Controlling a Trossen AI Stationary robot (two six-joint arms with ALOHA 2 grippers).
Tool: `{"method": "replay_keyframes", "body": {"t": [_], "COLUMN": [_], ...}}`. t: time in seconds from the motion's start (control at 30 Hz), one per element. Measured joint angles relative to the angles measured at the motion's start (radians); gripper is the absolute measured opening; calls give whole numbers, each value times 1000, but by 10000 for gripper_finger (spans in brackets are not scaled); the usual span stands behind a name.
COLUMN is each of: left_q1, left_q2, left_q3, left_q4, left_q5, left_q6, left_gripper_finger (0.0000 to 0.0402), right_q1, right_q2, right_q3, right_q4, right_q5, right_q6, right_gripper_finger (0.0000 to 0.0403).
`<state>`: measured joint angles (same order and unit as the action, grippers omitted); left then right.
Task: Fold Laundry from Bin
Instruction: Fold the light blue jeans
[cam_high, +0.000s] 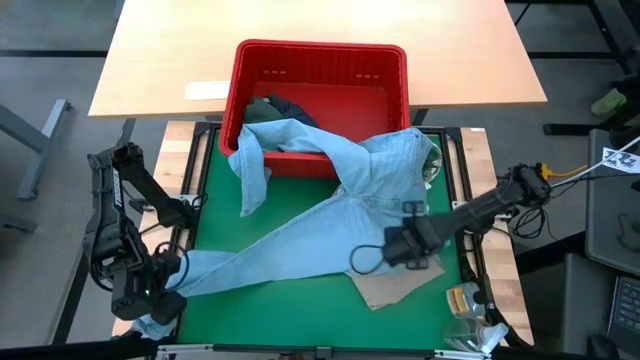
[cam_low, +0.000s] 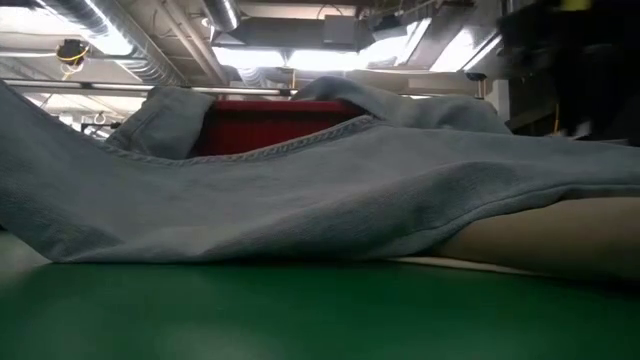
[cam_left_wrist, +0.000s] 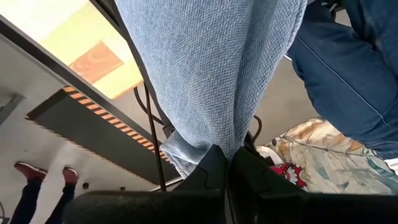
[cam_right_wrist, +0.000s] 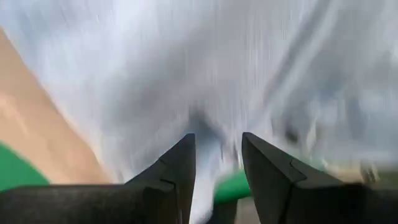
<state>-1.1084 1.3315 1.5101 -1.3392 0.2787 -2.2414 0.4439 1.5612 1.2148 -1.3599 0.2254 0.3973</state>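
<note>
High view, your light blue jeans trail from the red bin (cam_high: 320, 62) across the green tabletop (cam_high: 300, 300), left gripper (cam_high: 150, 305) jaws clamped on one leg end, right gripper (cam_high: 405, 245) jaws parted over jeans and beige garment (cam_high: 395, 285).

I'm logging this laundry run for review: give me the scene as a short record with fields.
surface: green mat
bin: red basket at the mat's far edge
bin contents: dark garment
jeans: light blue jeans draped from the bin rim across the mat to the near left corner
under the jeans: beige garment, partly covered
left claw: shut on the jeans' leg end at the near left corner
right claw: part open, over the jeans near the waist
</note>
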Motion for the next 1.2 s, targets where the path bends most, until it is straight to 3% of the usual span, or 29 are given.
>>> {"method": "replay_keyframes", "body": {"t": [0.23, 0.37, 0.47, 0.73, 1.03, 1.2], "left_q1": [0, 0, 0, 0, 0, 0], "left_q2": [0, 0, 0, 0, 0, 0], "left_q3": [0, 0, 0, 0, 0, 0], "left_q4": [-10, -15, -18, -141, -156, -153], "left_q5": [0, -4, -9, -21, -60, -69], "left_q6": [0, -8, -31, -35, -35, -35], "left_gripper_finger": [0, 0, 0, 0, 0, 0], "right_q1": [-158, -238, -295, -425, -470, -440], "right_q2": [6, 37, 77, 188, 183, 183], "right_q3": [0, 1, 1, 1, 1, 30], "right_q4": [420, 550, 547, 460, 434, 392], "right_q5": [-8, -10, -5, 142, 137, 63], "right_q6": [-225, -274, -279, -274, -272, -290], "right_gripper_finger": [131, 131, 131, 131, 131, 131]}}
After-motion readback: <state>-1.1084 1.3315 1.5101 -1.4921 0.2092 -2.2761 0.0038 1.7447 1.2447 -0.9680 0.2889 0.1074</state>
